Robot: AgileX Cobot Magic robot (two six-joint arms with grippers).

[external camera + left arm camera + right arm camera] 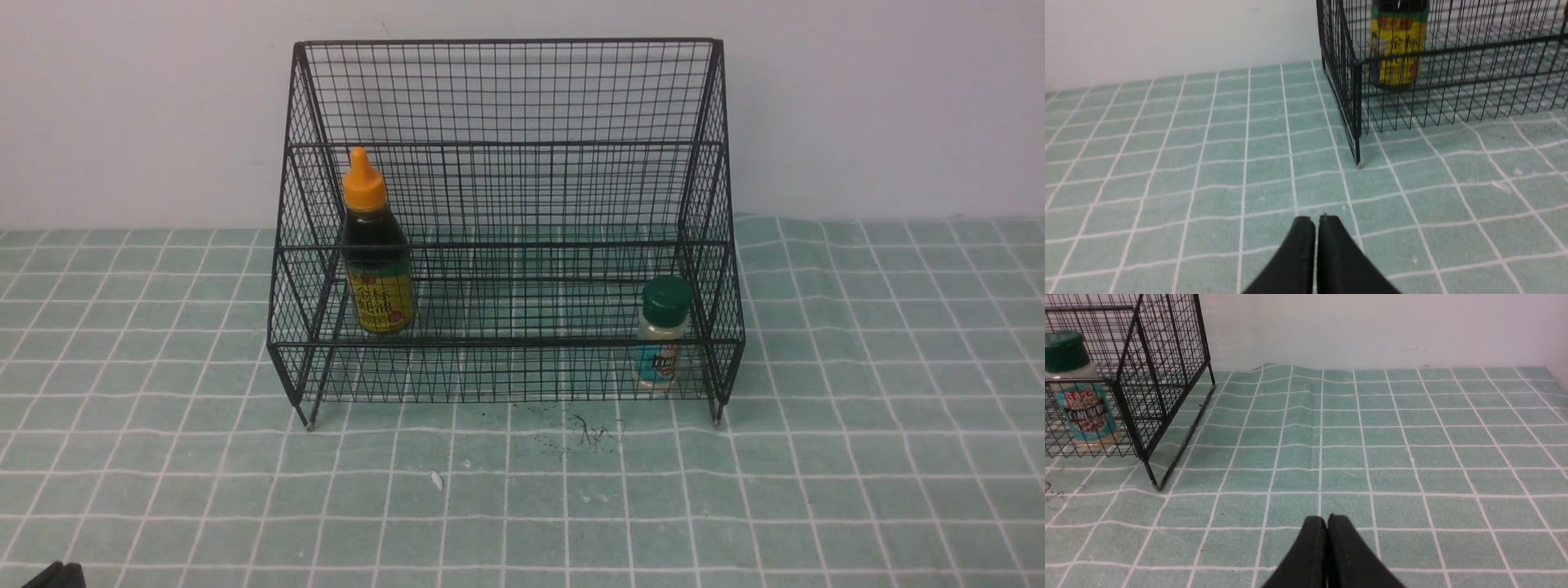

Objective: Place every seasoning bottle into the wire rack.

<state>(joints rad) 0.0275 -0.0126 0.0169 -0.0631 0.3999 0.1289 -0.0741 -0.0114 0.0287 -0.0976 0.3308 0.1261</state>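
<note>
The black wire rack stands at the back of the table against the wall. The dark-sauce bottle with orange cap stands upright inside it at the left; its yellow-green label shows in the left wrist view. The short shaker jar with green lid stands upright in the rack's front tier at the right, and also shows in the right wrist view. My left gripper is shut and empty, low over the cloth well short of the rack's left leg. My right gripper is shut and empty, to the right of the rack.
A green checked cloth covers the table. Dark scribble marks and a small white scrap lie in front of the rack. A white wall is right behind the rack. A dark bit of my left arm shows at the bottom left corner.
</note>
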